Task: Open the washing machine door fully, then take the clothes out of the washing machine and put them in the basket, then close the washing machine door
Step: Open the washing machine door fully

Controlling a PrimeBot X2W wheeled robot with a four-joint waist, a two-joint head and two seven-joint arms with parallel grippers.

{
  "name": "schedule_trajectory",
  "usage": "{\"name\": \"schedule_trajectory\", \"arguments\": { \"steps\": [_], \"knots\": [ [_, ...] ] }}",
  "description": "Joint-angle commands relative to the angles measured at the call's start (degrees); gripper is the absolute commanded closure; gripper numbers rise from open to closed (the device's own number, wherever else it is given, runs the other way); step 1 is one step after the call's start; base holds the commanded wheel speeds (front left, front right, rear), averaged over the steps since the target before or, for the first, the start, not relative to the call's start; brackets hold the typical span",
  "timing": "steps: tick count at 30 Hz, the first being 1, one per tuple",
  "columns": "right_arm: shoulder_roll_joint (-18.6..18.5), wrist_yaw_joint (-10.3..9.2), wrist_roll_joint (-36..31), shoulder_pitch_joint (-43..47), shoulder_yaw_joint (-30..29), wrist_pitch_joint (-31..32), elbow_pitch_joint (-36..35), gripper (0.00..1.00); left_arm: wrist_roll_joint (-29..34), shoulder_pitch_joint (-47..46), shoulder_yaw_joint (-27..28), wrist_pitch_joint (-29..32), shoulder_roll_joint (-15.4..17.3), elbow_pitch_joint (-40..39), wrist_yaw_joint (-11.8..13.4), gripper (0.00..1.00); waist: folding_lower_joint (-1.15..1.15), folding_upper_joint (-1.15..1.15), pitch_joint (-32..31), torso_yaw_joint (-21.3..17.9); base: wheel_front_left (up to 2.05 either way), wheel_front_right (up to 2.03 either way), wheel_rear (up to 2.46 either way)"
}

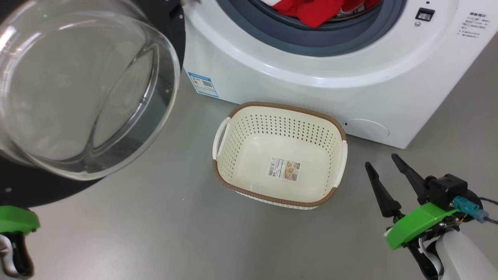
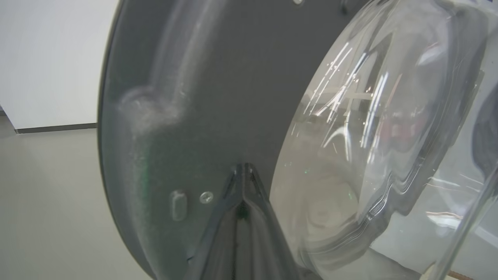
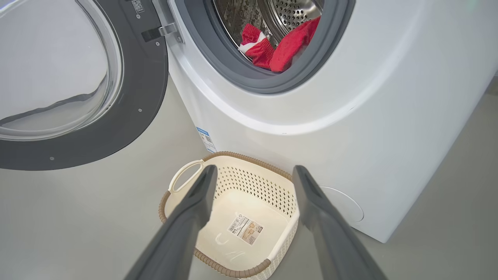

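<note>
Leftmost, in its own wrist view: left end effector (image 2: 243, 175), two long dark fingers pressed together, closed on nothing, tips right up at the dark inner face of the door; touching or just short, impossible to tell. Next, large round washing machine door (image 1: 78, 97) with wide glossy black rim and bulging clear glass porthole, swung wide open to the left of the machine, hinged at the opening's left edge, glass bulge toward the head camera. Then big white boxy front-loading washing machine (image 1: 311, 89), small blue label (image 1: 203, 83) at its lower left front corner, grey rubber gasket (image 1: 272, 35) ringing the open mouth. Inside the steel drum (image 3: 295, 11), bright red garment (image 1: 311, 11) with white trim, bunched at the bottom of the opening, lower edge reaching the gasket. Below, on the grey floor (image 1: 155, 217), small cream perforated plastic basket (image 1: 286, 108) with brown woven-look rim and white side handles, just in front of the machine's base, sticker (image 1: 284, 169) on its bare inside bottom. Rightmost, right end effector (image 1: 381, 161), fingers spread wide apart, holding nothing, hovering above the floor just right of the basket, pointed toward the machine.
</note>
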Motion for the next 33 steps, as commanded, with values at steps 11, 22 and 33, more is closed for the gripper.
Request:
{"name": "schedule_trajectory", "arguments": {
  "steps": [11, 22, 33],
  "knots": [
    [-0.4, 0.09, -0.8, -1.9, 1.9, -0.7, -1.4, 0.0, 2.9, -5.9, 6.8, -0.3, 5.9, 5.2, -1.1, 1.0, 0.0, 0.0, 1.8, -1.5, 0.0, 0.0, 0.0],
    [-0.5, 0.09, -0.6, -1.5, 1.7, -0.7, -1.2, 0.0, 5.2, -6.4, 8.0, -0.3, 6.4, 7.2, -2.1, 1.0, 0.0, 0.0, 0.7, -1.7, 0.0, 0.0, 0.0],
    [0.1, 0.09, -0.3, 0.0, 1.4, -0.7, -1.1, 0.0, 5.1, -1.7, 8.5, -0.3, 2.7, 3.8, -3.1, 0.62, 0.0, 0.0, -3.0, -1.6, 0.0, 0.0, 0.0]
  ]
}}
